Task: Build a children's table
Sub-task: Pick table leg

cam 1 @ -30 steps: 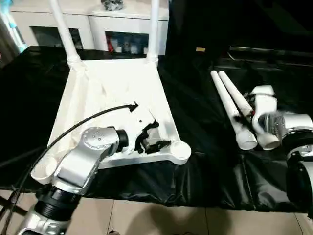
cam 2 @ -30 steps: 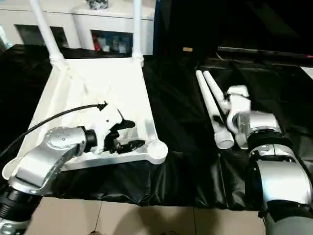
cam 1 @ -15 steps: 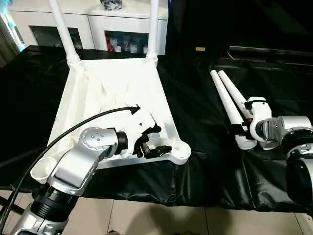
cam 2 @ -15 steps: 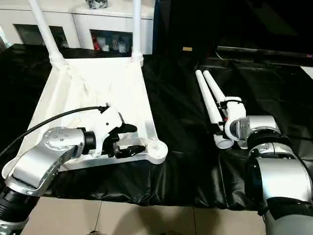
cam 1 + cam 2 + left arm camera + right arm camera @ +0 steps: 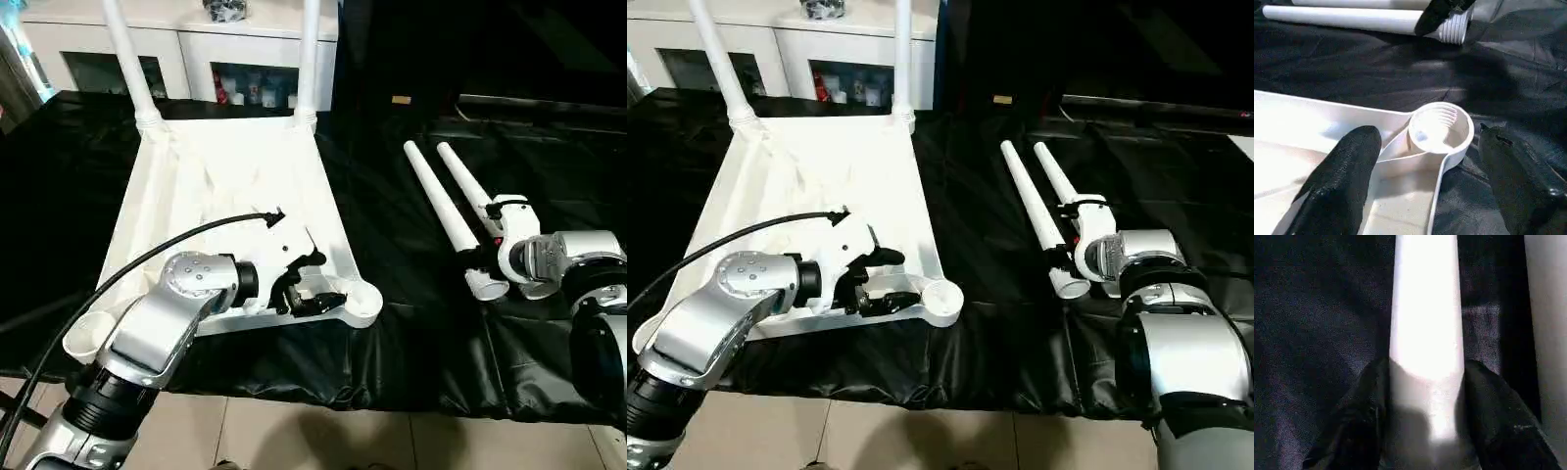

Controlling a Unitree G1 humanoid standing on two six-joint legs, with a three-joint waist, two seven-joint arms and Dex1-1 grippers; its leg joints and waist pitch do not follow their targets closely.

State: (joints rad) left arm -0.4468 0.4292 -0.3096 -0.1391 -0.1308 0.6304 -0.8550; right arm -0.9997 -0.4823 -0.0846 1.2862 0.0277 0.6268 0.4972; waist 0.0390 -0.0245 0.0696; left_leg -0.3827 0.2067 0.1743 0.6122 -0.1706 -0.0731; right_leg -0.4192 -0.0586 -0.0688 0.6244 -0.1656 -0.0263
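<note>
right fingers (image 5: 1498,426) on a leg (image 5: 1426,333), tips cut off

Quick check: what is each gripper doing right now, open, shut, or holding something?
Left gripper: open, fingers either side of the tabletop's corner socket, gripping nothing.
Right gripper: shut on a loose table leg.

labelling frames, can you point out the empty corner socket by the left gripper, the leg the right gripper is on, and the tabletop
empty corner socket (image 5: 1440,126), left wrist view, threaded inside
grasped leg (image 5: 436,199), left eye view, mid-shaft
tabletop (image 5: 823,171), right eye view, ribbed underside
</note>
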